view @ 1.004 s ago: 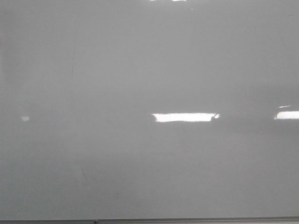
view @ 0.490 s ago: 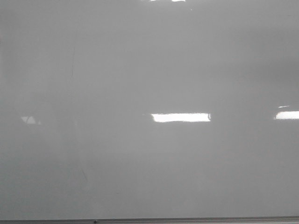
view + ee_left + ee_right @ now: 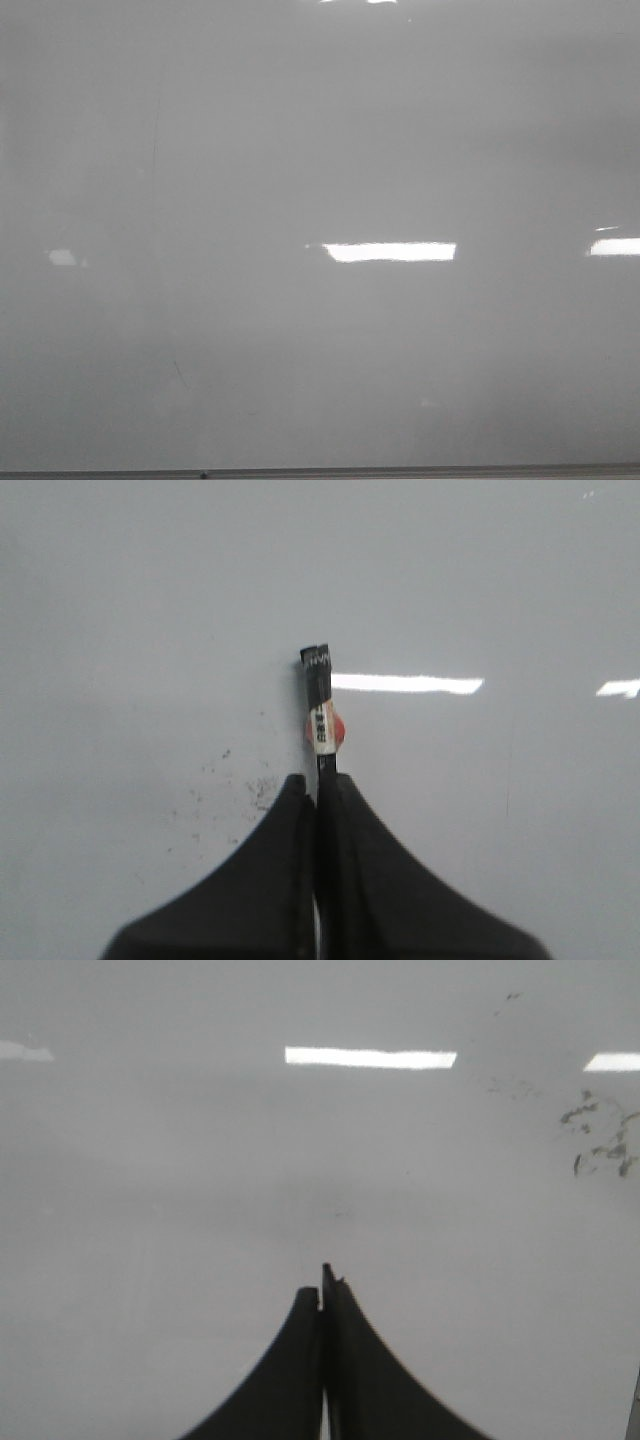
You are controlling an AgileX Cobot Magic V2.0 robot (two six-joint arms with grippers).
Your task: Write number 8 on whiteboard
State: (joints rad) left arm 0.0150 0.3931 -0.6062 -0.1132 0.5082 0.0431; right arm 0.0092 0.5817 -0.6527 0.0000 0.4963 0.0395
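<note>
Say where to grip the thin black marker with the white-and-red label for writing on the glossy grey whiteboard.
Grip the thin black marker on its plain barrel behind the white-and-red label, coming in from the tail end along its length. The left gripper is clamped there, which leaves the tip end projecting free toward the glossy grey whiteboard.

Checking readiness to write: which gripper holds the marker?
The left gripper, shut on a black marker; the right gripper is shut with nothing visible between its fingers.
</note>
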